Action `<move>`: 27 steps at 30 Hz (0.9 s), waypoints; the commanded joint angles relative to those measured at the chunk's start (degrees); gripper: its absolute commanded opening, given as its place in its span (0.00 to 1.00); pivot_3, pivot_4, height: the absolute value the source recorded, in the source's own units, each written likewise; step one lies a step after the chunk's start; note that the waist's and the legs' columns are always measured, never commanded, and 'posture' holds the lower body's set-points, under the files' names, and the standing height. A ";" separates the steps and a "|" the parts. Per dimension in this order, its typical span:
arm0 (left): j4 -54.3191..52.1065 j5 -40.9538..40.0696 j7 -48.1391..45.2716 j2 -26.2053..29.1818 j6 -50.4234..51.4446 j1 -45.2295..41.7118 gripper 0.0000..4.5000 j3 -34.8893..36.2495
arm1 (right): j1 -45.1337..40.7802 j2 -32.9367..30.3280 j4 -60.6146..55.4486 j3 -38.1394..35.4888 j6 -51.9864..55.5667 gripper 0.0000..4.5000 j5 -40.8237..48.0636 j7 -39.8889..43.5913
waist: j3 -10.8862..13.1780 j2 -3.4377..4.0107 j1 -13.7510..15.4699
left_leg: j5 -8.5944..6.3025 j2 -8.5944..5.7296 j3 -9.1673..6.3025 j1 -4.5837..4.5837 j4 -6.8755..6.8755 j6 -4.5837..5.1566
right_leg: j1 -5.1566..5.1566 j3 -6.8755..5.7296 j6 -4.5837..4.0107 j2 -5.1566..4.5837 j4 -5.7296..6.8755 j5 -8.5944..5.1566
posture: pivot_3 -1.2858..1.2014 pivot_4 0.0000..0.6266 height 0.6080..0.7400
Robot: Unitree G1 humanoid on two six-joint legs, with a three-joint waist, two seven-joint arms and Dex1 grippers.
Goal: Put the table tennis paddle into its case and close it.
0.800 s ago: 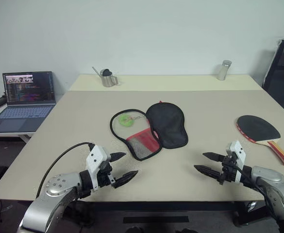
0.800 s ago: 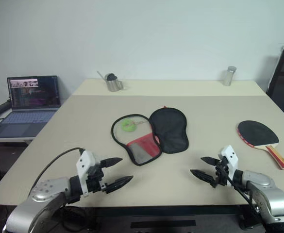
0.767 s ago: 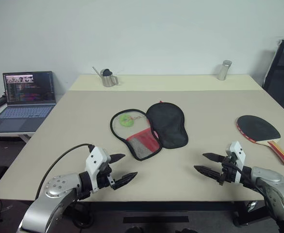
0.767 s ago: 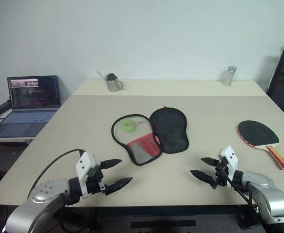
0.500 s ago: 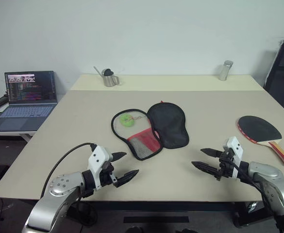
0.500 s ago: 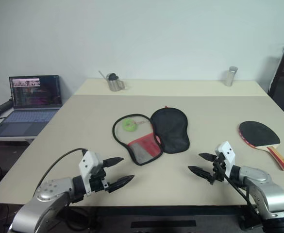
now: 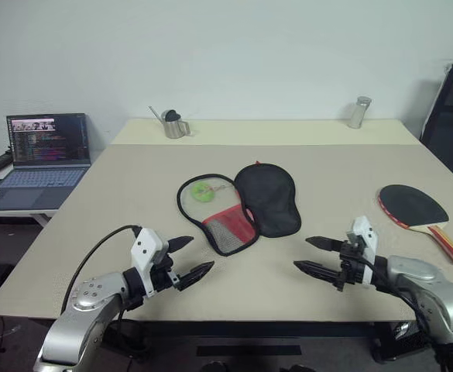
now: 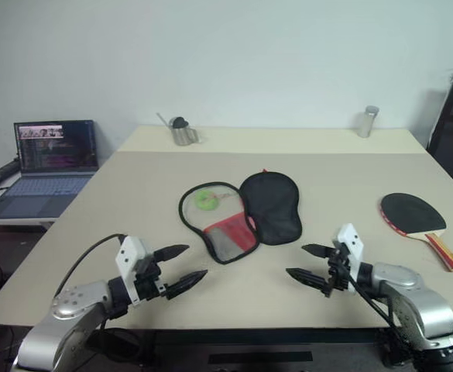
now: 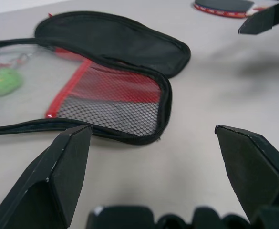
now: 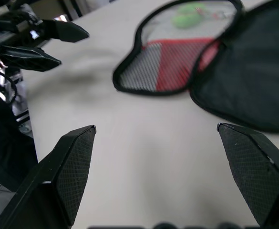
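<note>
Table tennis paddle (image 7: pixel 412 207), the flat one with the round black rubber face, red edge and light wooden handle, is lying flat on the beige table (image 7: pixel 133 194) way over on the robot's right. The soft black and red zip case (image 7: pixel 241 205) sits mid-table, flopped open like a book, well apart from the paddle. Left gripper (image 7: pixel 184 260) and right gripper (image 7: pixel 313 256) both hover near the front edge, fingers spread wide, holding nothing. My guess: the paddle's light and rigid, and the rubber is probably grippy, so pinching the handle looks easiest. The case is floppy, so it'll likely need pinning down while zipping.
</note>
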 commanded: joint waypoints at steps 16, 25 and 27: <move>9.06 -3.95 -7.28 2.85 1.60 -17.15 1.00 1.46 | -12.34 7.82 9.08 1.83 3.36 0.99 -5.36 -13.40 | -0.01 -0.02 -0.23 | 0.01 -0.01 0.01 0.02 0.00 0.00 | -0.03 0.00 0.24 0.05 0.07 0.16 | 0.52 0.24 1.00; 11.79 -4.20 -7.41 6.18 5.07 -23.16 1.00 2.47 | -23.40 15.70 26.23 4.31 -2.95 0.99 -13.13 -20.12 | -0.01 -0.03 -0.94 | 0.03 -0.05 0.06 0.02 -0.01 0.01 | -0.06 0.02 0.29 0.14 0.11 0.19 | 0.52 0.24 1.00; 11.20 -4.78 -7.67 6.39 6.13 -23.40 1.00 2.21 | -25.81 17.08 30.28 4.54 -5.59 0.99 -15.03 -20.87 | -0.01 -0.03 -1.10 | 0.03 -0.04 0.06 0.03 -0.01 0.01 | -0.06 0.03 0.30 0.17 0.13 0.20 | 0.52 0.24 1.00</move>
